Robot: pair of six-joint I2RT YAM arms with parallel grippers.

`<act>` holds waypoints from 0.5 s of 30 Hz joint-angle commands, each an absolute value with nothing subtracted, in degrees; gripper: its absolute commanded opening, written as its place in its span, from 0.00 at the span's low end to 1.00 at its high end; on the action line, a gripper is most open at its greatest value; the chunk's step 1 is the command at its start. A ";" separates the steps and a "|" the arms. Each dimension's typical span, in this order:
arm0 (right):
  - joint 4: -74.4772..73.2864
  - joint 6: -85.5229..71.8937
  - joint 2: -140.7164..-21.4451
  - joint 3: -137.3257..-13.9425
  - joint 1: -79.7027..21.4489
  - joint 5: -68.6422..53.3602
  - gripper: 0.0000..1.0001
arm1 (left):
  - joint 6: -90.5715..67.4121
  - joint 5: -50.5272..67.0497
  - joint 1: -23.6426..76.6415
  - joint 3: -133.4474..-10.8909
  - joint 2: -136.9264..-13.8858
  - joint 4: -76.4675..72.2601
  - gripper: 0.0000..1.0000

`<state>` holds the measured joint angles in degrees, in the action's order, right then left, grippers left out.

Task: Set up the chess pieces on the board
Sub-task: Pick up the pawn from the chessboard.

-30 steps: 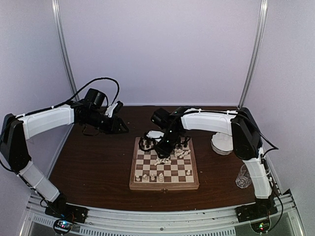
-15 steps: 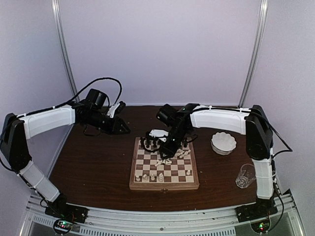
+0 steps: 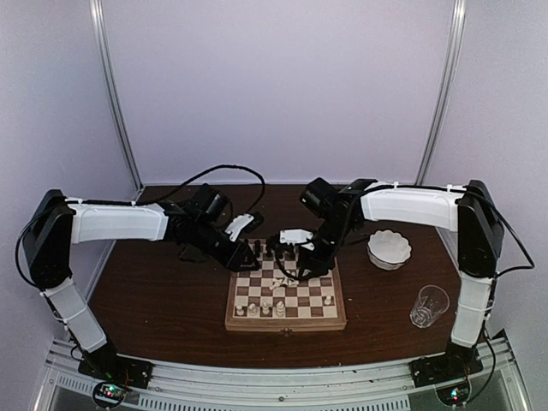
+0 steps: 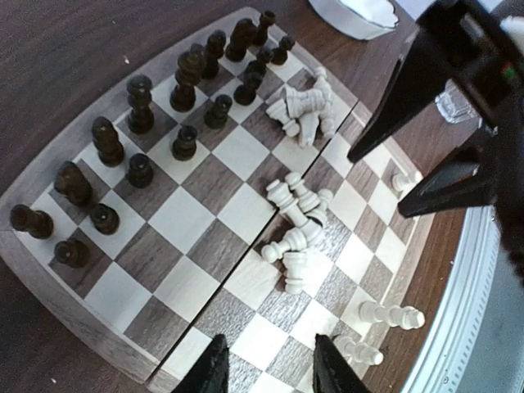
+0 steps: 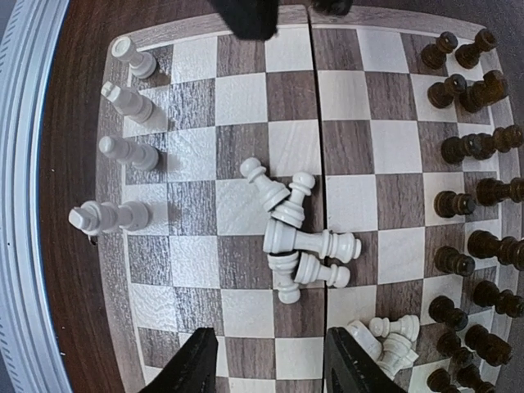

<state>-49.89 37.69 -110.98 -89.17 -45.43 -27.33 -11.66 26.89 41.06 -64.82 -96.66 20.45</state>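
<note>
Near rank of the board point(image 3: 287, 323): white pieces point(image 5: 127, 151) upright. Mid-board: fallen white heap point(image 5: 311, 244). Far ranks: dark pieces point(image 4: 141, 102) set. My right gripper point(image 5: 274, 364) hangs spread and empty over the heap; left gripper point(image 4: 270, 368) part-spread, empty. Risk: arms crowding, toppling standing pieces.

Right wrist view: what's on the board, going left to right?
Row of white pieces → heap of fallen white pieces → smaller fallen white heap → dark pieces.
</note>
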 commanded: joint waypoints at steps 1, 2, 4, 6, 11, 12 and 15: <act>-43.57 40.88 -105.55 -83.41 -44.23 -32.37 0.47 | -8.42 20.61 44.86 -65.03 -98.77 16.86 0.37; -42.55 41.04 -104.47 -81.74 -43.98 -32.87 0.47 | -7.79 19.13 45.73 -64.60 -98.86 16.25 0.37; -41.70 41.57 -102.77 -79.46 -43.10 -34.21 0.48 | -5.35 15.48 47.89 -63.37 -98.84 14.94 0.38; -42.10 41.78 -101.44 -78.62 -41.42 -36.45 0.48 | -3.15 11.53 49.87 -63.19 -99.30 14.94 0.39; -40.82 38.78 -99.40 -77.85 -36.01 -42.07 0.49 | -1.54 5.62 52.02 -64.63 -102.45 14.97 0.34; -40.82 38.45 -99.14 -77.85 -35.31 -42.44 0.49 | -1.13 5.27 52.37 -65.10 -103.09 15.08 0.32; -40.24 37.78 -98.10 -77.42 -34.03 -42.72 0.49 | -0.55 3.10 53.73 -66.74 -105.22 15.60 0.30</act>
<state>-42.15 39.27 -100.55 -78.32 -35.44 -39.11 -3.11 8.67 52.62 -64.34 -102.35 16.80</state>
